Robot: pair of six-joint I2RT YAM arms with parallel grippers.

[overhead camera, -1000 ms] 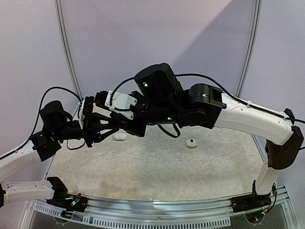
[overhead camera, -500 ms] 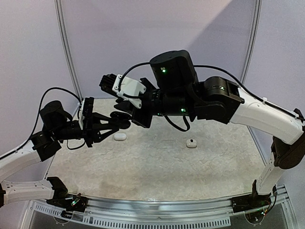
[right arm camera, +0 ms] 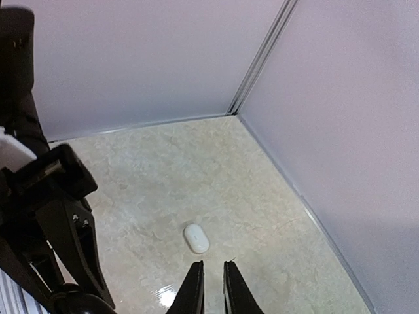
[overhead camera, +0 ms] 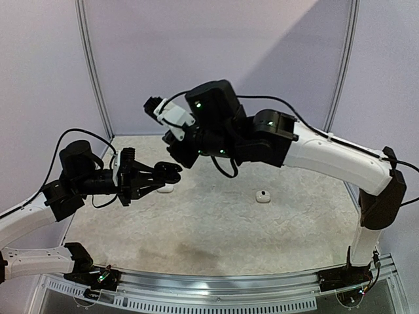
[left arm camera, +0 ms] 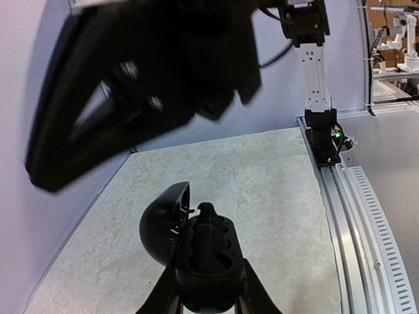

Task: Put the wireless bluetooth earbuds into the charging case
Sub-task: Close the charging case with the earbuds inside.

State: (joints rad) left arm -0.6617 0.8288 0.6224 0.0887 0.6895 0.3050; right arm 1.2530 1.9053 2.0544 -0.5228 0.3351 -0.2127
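Grip check: we're clamping left pincer (overhead camera: 162, 175) on open black charging case (left arm camera: 200, 255), held in air above tabletop (overhead camera: 209, 235). Right pincer (right arm camera: 213, 267) hanging higher, nearly closed, nothing seen btwn fingers. Earbuds: can't tell if in wells, too dark. We're aiming for level case, slanted approach towards wells.

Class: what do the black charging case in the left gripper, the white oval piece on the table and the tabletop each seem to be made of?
Black charging case: probably moulded plastic, smooth and glossy, judging by soft highlights on its open lid. White oval piece: likely glossy plastic, an even rounded shell. Tabletop: pale marbled surface, stone or printed laminate; veining shows.
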